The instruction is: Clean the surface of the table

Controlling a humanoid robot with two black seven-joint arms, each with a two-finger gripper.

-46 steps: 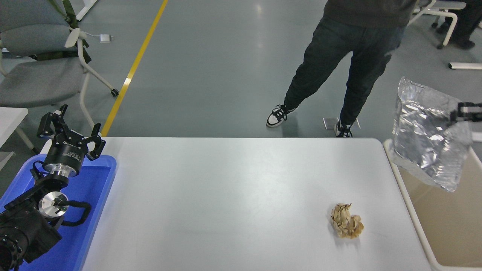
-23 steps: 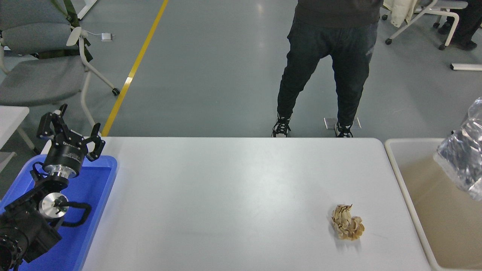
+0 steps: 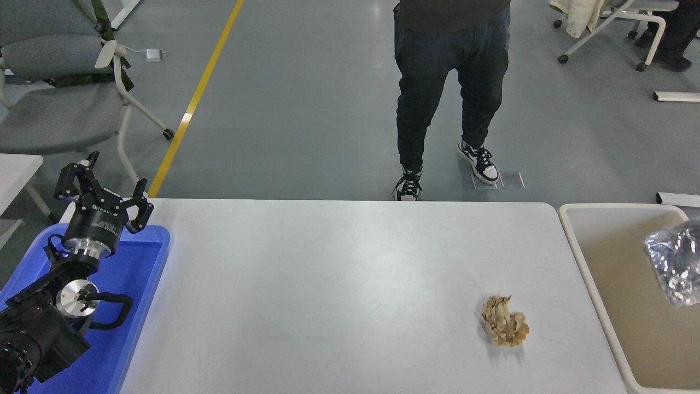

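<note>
White tabletop (image 3: 328, 284) | crumpled paper wad (image 3: 504, 328) left of beige bin (image 3: 596, 290), uncollected | silver bag (image 3: 674, 267) over bin, likely discarded | left gripper (image 3: 104, 189) parked far left of bin, jaws released | right jaws unseen

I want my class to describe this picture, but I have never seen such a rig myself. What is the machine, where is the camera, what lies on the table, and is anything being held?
This is one picture, taken from a camera high on a two-armed robot, looking down over its large matte white tabletop. The black left tool, with its fingers spread open, is parked over a blue plastic tray at the lower left. The right arm is out of the picture. One thing lies on the table: a crumpled ball of brown paper. At the right stands a beige bin, and a crinkled silver foil bag shows over it at the picture's edge; what holds it, if anything, cannot be seen. A person in dark trousers stands beyond the table's far side.
</note>
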